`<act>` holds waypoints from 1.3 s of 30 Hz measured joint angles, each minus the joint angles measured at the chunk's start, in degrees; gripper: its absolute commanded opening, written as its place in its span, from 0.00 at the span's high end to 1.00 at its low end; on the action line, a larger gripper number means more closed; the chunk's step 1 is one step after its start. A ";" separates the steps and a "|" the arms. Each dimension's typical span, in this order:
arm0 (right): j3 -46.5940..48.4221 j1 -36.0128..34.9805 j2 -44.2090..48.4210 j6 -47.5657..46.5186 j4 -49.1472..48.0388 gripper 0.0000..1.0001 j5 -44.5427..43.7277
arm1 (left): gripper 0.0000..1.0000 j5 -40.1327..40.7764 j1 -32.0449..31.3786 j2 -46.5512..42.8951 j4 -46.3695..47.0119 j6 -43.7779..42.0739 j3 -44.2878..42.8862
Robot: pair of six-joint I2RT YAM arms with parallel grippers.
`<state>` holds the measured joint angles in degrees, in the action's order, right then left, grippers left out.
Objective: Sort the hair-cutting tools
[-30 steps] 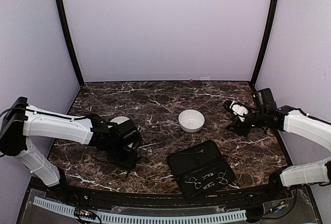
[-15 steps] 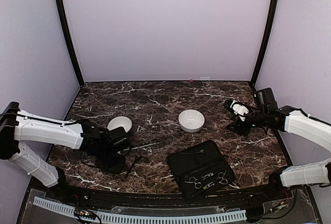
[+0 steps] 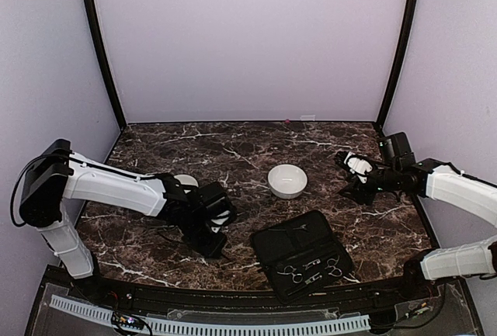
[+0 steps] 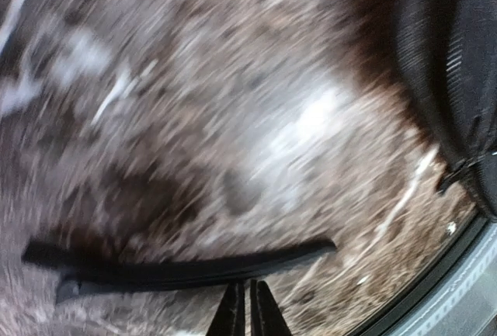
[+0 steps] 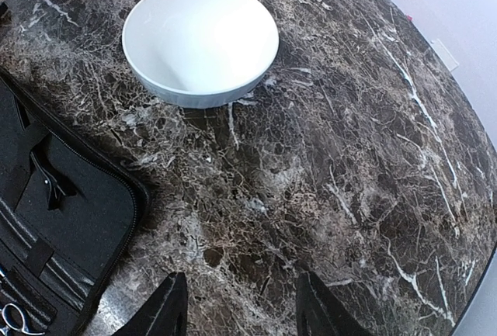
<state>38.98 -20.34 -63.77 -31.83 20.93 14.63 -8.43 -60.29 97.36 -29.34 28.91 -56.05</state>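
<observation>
My left gripper (image 3: 215,235) is low over the table, left of the flat black case (image 3: 303,254). In the blurred left wrist view its jaws (image 4: 248,314) are shut on a thin dark stick-like tool (image 4: 186,266) that lies crosswise at the fingertips. Silvery scissors (image 3: 293,274) and other small tools lie in the open case, and one scissor ring shows in the right wrist view (image 5: 11,317). My right gripper (image 3: 346,174) is open and empty above bare marble (image 5: 241,314), right of the middle white bowl (image 3: 287,181).
A second white bowl (image 3: 183,181) is partly hidden behind my left arm. The middle bowl (image 5: 200,41) and a corner of the case (image 5: 62,212) show in the right wrist view. The case edge (image 4: 454,80) and the table's front rim (image 4: 435,305) are close to my left gripper.
My left arm has swung right from beside the left bowl toward the case, carrying the thin dark tool. The right arm has not moved.
</observation>
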 measured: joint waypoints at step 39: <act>0.00 0.00 -1.51 -0.57 1.16 0.52 -0.94 | 0.74 2.73 5.53 6.71 -10.54 -53.16 -9.62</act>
<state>38.98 -20.34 -65.28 -32.40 22.09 13.69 -5.69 -54.76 104.07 -39.88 -24.25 -65.67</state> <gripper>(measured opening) 0.478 0.282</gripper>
